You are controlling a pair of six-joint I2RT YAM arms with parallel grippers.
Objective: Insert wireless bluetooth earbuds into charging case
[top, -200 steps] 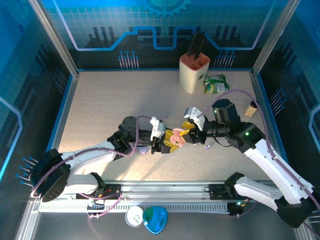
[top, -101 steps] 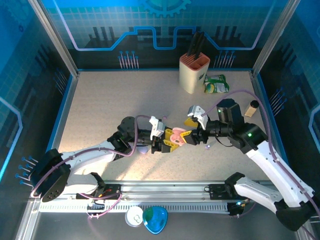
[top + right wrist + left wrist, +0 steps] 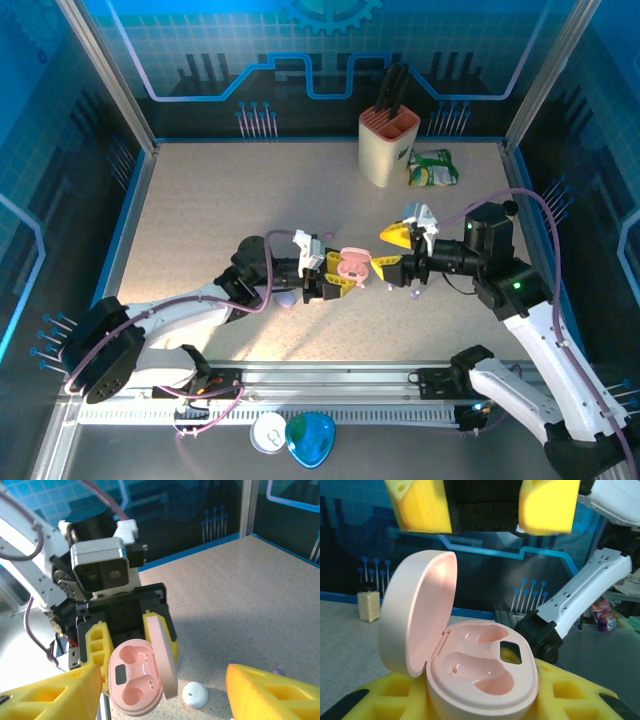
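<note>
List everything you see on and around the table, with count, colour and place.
charging case: one, pink, lid open, wells empty, gripped mid-table.
lilac bits: a few, tiny, on the table, right of the case.
small rounded piece: one, white, on the table near the case.
knife block: one, cream and orange, far side.
packet: one, green and white, beside the block.
jar: one, cream, dark cap, by the wall.
table: one, speckled beige.
left gripper: one, yellow, jaws shut on the case.
right gripper: one, yellow, jaws open, facing the case.
</note>
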